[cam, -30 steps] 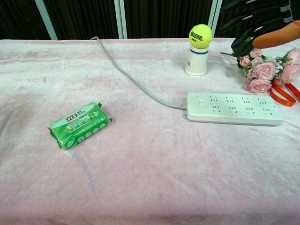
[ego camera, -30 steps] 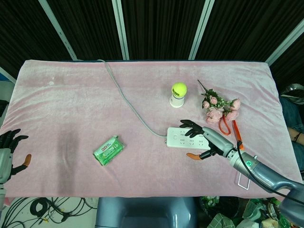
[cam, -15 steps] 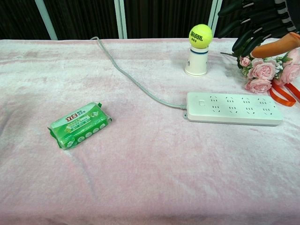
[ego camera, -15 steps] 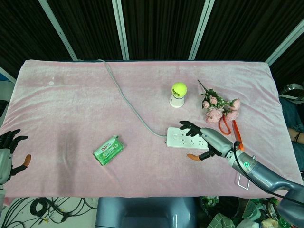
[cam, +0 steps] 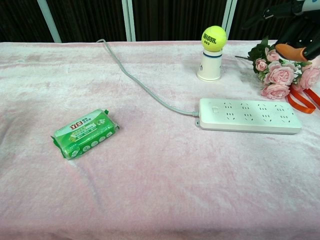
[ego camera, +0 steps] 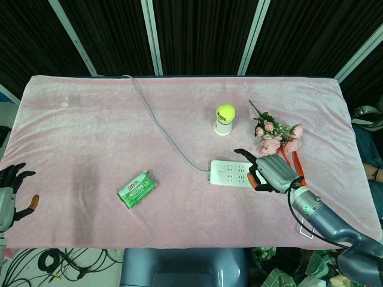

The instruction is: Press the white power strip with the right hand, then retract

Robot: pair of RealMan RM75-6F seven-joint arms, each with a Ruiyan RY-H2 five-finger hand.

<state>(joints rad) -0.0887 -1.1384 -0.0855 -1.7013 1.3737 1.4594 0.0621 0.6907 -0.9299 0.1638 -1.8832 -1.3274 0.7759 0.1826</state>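
The white power strip (ego camera: 230, 173) (cam: 250, 116) lies flat on the pink cloth, its grey cable (ego camera: 161, 128) (cam: 140, 80) running to the far left. My right hand (ego camera: 270, 172) (cam: 296, 31) hangs over the strip's right end, covering it in the head view. The chest view shows the hand well above the strip, apart from it. Most fingers are curled in, one black finger (cam: 265, 12) points out to the left, and nothing is held. My left hand (ego camera: 12, 190) rests at the table's left edge with fingers apart and empty.
A tennis ball (ego camera: 225, 112) (cam: 214, 38) sits on a small white cup behind the strip. Pink flowers (ego camera: 276, 136) (cam: 282, 75) with an orange ribbon lie right of it, close to my right hand. A green soap pack (ego camera: 136, 188) (cam: 85, 132) lies at left.
My right hand has curled its spread fingers in, leaving one extended, and has drawn right along the strip. The strip and the left hand have not moved.
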